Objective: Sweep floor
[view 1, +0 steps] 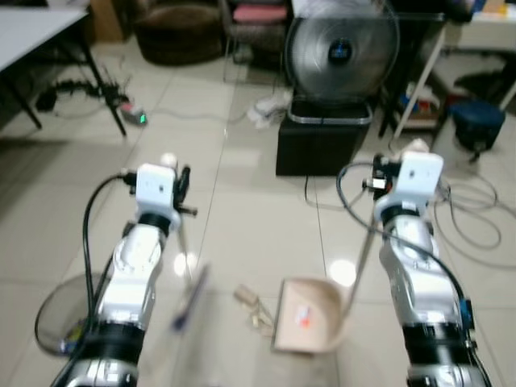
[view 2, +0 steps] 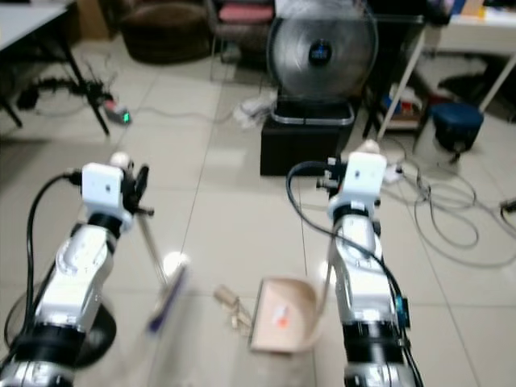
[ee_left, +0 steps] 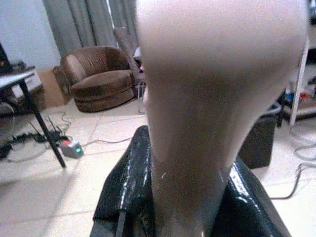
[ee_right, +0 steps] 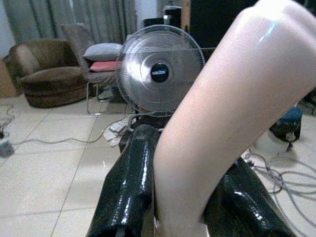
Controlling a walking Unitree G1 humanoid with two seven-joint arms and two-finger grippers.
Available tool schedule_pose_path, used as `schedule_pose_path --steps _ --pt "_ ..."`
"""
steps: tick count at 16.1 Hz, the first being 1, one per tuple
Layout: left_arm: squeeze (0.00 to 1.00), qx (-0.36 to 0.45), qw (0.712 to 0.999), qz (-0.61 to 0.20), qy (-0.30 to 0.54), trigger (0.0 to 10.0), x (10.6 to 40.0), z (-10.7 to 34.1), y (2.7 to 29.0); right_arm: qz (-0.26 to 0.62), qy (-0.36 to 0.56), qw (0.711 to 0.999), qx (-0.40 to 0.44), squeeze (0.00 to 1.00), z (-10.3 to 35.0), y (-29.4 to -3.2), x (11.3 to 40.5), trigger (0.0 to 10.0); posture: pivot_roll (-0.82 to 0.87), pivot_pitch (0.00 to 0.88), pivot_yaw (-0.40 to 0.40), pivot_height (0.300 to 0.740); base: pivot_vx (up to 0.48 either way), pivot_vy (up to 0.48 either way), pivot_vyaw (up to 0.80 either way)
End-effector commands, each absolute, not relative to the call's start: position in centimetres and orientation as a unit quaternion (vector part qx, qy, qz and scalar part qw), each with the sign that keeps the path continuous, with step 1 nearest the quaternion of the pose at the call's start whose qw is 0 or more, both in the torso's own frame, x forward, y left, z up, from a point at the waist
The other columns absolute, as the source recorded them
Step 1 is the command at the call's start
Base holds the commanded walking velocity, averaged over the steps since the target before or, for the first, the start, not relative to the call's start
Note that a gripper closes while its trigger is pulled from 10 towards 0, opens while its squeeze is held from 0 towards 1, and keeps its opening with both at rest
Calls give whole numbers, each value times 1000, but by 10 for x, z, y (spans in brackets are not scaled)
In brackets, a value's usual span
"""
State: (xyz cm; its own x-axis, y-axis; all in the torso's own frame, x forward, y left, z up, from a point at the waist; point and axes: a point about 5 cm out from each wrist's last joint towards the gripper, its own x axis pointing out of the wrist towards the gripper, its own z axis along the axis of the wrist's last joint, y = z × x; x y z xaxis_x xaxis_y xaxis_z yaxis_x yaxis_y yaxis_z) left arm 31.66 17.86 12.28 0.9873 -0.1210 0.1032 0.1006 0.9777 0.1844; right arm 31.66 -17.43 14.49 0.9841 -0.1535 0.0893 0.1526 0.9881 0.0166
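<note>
The left pincer [view 1: 179, 187] is closed on the broom handle [view 1: 185, 242]; the right pincer [ee_right: 182, 197] grips the dustpan handle [ee_right: 217, 108]. Below it, the dustpan [view 1: 310, 314] sits beside debris [view 1: 254, 306].

Dustpan [view 1: 306, 316] on floor [view 1: 242, 234], debris [view 1: 254, 308] left of it, fan [view 1: 343, 52] behind

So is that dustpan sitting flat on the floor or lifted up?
On the floor: the dustpan rests on the tiles, mouth facing the scraps, its handle held by the right gripper.
</note>
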Motion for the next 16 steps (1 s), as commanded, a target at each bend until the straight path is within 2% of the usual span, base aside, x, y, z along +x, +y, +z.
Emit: schedule_pose_path --steps 1,10,16 --pt "0 87 991 -71 -77 10000 319 132 169 -97 -70 993 -9 0 156 -185 316 10000 -39 41 14 740 405 0 0" --pt "0 85 992 -76 -56 10000 319 125 167 -86 -100 988 -81 0 157 -185 318 10000 -37 53 20 740 394 0 0" --pt "0 127 988 -85 -3 10000 315 101 173 -48 -104 989 -93 0 141 -184 324 10000 -18 107 27 740 0 0 0"
